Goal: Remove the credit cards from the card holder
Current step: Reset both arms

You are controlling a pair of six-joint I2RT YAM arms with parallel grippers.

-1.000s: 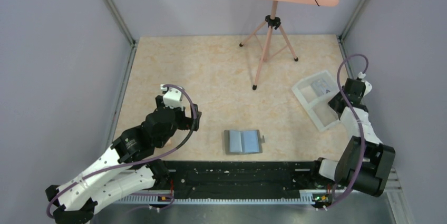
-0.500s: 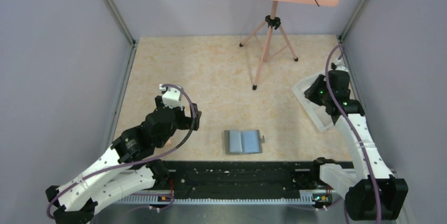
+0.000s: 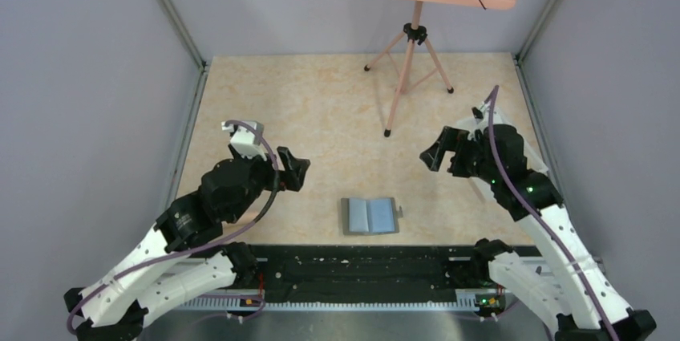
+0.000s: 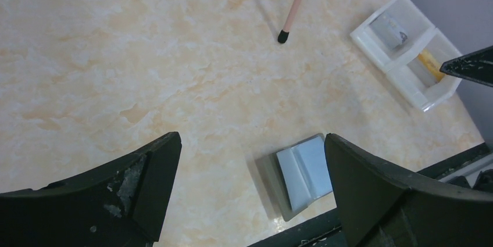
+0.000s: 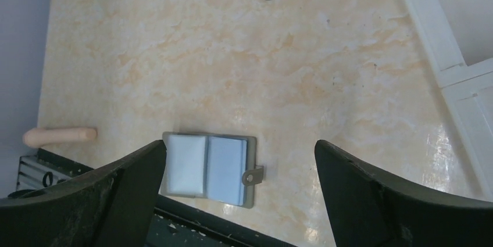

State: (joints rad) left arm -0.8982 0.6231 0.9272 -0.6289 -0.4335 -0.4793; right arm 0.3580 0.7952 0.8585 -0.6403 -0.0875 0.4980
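Left claw (image 3: 293, 171) hangs above the table with its fingers spread wide and nothing between them. The holder (image 3: 370, 216) lies down and to its right, toward the near edge, opened flat with the pale pockets up. The holder's long axis runs left to right along that edge, snap tab on the right end. No card shows in its pockets. Right claw (image 3: 437, 152) is likewise wide apart and empty, with the holder down and to its left. Both claws look about equally far from it, so neither arm is clearly nearer. Beyond the right claw sits the tray (image 4: 381, 55), holding a grey card (image 4: 390, 28) and a yellow card (image 4: 429, 61).
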